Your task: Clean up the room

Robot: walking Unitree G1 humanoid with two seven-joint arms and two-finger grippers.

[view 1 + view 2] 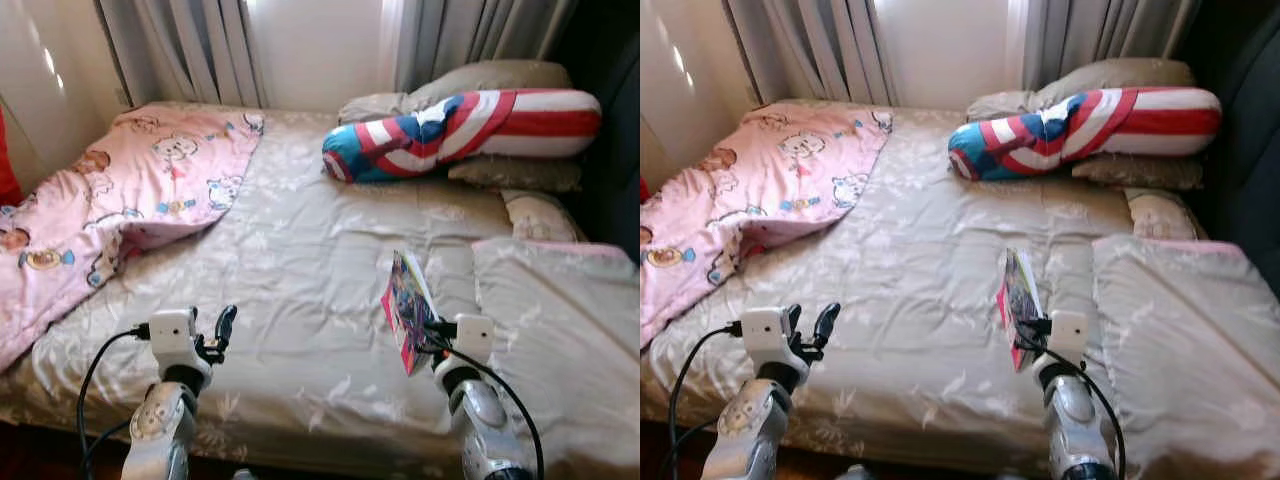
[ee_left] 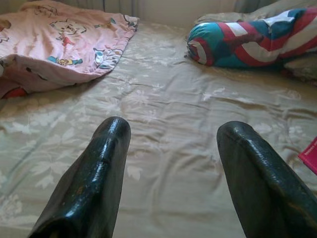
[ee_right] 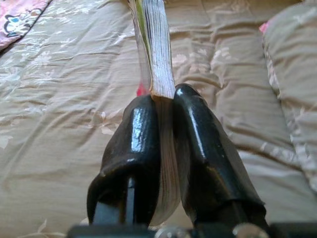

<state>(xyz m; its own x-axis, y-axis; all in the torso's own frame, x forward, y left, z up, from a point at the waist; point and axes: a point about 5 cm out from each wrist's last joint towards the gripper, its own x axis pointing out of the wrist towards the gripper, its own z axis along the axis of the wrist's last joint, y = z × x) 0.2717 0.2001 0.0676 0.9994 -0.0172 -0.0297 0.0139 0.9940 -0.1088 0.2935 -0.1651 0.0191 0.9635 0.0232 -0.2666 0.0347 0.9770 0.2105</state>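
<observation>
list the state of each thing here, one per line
book: lifted off the bed, held on edge, clamped by the right tool
right tool: shut on the book
left tool: open, empty, above the bed
pink blanket: crumpled, one corner folded over
striped bolster: lying across the pillows
bed cover: spread out, wrinkled
curtains: drawn apart

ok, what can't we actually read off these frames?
- Book cover: too small and edge-on in the eye views; in the right wrist view only the page edges, clamped between the right gripper fingers.
- Pink blanket: cut off by the left edge.
- Floor under the bed: hidden.
</observation>
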